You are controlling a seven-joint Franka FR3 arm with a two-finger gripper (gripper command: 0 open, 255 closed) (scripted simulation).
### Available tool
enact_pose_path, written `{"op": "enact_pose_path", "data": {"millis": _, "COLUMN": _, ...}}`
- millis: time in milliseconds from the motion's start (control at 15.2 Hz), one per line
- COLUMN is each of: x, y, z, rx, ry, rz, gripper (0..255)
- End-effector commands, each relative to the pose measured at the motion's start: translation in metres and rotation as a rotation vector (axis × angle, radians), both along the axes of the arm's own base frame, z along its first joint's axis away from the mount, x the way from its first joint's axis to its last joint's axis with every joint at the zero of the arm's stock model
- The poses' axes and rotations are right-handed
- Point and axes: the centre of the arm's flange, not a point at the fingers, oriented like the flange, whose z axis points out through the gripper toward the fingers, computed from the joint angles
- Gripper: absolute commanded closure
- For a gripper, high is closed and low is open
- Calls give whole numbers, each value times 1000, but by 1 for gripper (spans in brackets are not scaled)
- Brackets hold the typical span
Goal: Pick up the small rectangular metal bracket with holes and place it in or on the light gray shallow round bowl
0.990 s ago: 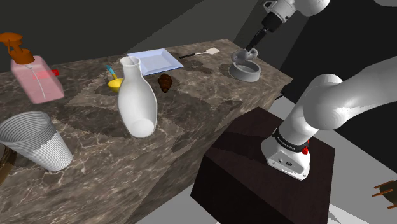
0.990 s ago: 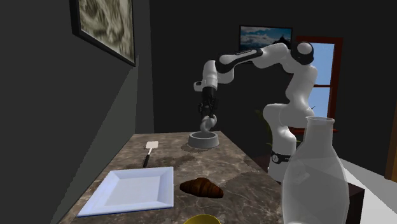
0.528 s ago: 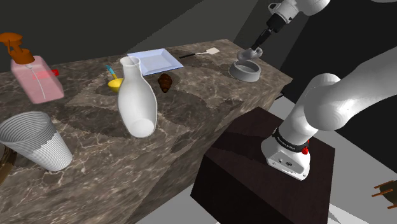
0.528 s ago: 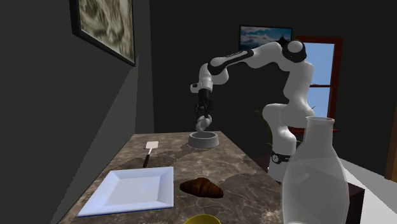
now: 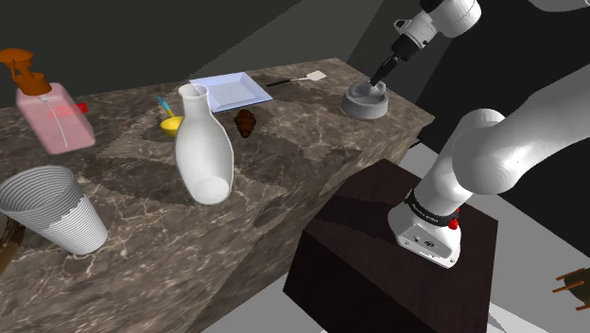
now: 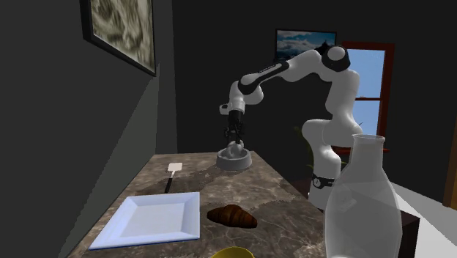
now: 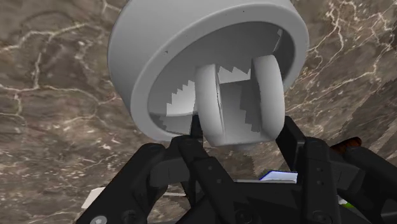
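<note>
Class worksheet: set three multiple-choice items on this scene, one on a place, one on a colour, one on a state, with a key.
1. Where is the bracket?
A) on the square plate
B) inside the grey bowl
C) beside the croissant
2. What colour is the soap bottle's body?
A) pink
B) green
C) black
3. How does the white vase stand?
A) upright
B) on its side
C) upside down
Key: 1 B, it sits within the bowl's wall; 2 A, pink under an orange pump; 3 A, its neck points up.
</note>
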Motion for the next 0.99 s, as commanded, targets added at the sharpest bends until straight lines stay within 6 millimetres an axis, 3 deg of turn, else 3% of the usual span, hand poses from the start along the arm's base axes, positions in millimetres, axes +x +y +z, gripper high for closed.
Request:
{"op": "enact_pose_path", "data": {"millis": 0, "x": 1, "y": 0, "z": -12, "rx": 0, "ry": 4, "rz": 2, "gripper": 255}}
{"op": "enact_pose_path", "data": {"millis": 594, "x": 1, "y": 0, "z": -18, "rx": 0, "ry": 4, "rz": 2, "gripper": 255}}
{"op": "enact_pose_path", "data": {"millis": 660, "x": 1, "y": 0, "z": -18, "rx": 0, "ry": 4, "rz": 2, "gripper": 0}}
{"op": "enact_pose_path", "data": {"millis": 924, "x": 1, "y": 1, "z": -18, "rx": 0, "ry": 4, "rz": 2, "gripper": 0}}
